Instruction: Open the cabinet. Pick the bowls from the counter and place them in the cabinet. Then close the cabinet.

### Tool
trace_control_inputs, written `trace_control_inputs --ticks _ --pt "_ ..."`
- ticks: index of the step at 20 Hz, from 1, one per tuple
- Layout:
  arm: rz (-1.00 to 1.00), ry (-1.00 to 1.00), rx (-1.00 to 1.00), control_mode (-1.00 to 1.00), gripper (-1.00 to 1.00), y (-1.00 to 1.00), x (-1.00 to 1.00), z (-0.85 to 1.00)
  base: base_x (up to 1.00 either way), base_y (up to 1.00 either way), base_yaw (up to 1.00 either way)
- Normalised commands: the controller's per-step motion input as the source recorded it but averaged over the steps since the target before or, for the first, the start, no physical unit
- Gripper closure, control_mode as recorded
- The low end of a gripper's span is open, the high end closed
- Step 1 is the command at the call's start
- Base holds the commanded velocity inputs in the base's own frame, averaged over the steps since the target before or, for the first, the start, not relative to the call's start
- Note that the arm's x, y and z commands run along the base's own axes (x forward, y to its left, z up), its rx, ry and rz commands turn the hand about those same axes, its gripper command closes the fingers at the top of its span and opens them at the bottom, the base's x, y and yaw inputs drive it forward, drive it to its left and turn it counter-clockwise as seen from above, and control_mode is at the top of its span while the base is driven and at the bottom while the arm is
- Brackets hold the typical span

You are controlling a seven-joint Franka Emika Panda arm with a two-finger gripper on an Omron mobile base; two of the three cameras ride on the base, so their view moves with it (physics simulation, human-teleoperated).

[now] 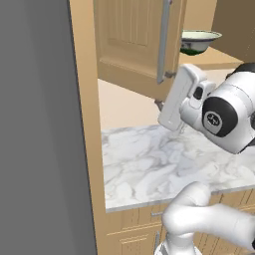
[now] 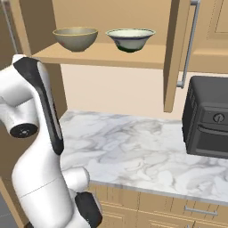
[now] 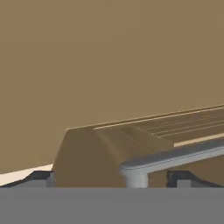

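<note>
The cabinet [image 2: 111, 55] stands open. On its wooden shelf sit both bowls, the tan-brown bowl [image 2: 75, 38] on the left and the pale cream bowl [image 2: 130, 39] [image 1: 199, 40] on the right. The left door [image 1: 129, 35] is swung out over the counter [image 1: 159, 159], its grey bar handle [image 1: 162, 40] facing me. My gripper [image 1: 164, 92] is open at the lower end of that handle. In the hand view the handle [image 3: 175, 156] and its post lie between my fingertips [image 3: 39, 177], with the gripper [image 3: 111, 180] not closed on it.
The right door [image 2: 171, 53] hangs open edge-on with its handle [image 2: 189, 44]. A dark toaster oven [image 2: 207, 118] stands on the counter [image 2: 133, 151] at the right. A grey wall [image 1: 40, 124] borders the left. Lower cabinets [image 2: 187, 211] run below.
</note>
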Motion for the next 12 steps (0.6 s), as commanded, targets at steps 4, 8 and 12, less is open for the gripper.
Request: trace_control_inputs --ticks 4,8,12 --pt "-0.12 0.28 0.03 -1.0 -1.0 -1.0 0.61 0.52 0.0 0.0 0.0" --pt "-0.08 0.29 0.03 -1.0 -1.0 -0.97 0.63 0.48 0.0 0.0 0.0" --pt "-0.06 0.25 0.02 -1.0 -1.0 -0.84 0.62 0.46 0.0 0.0 0.0"
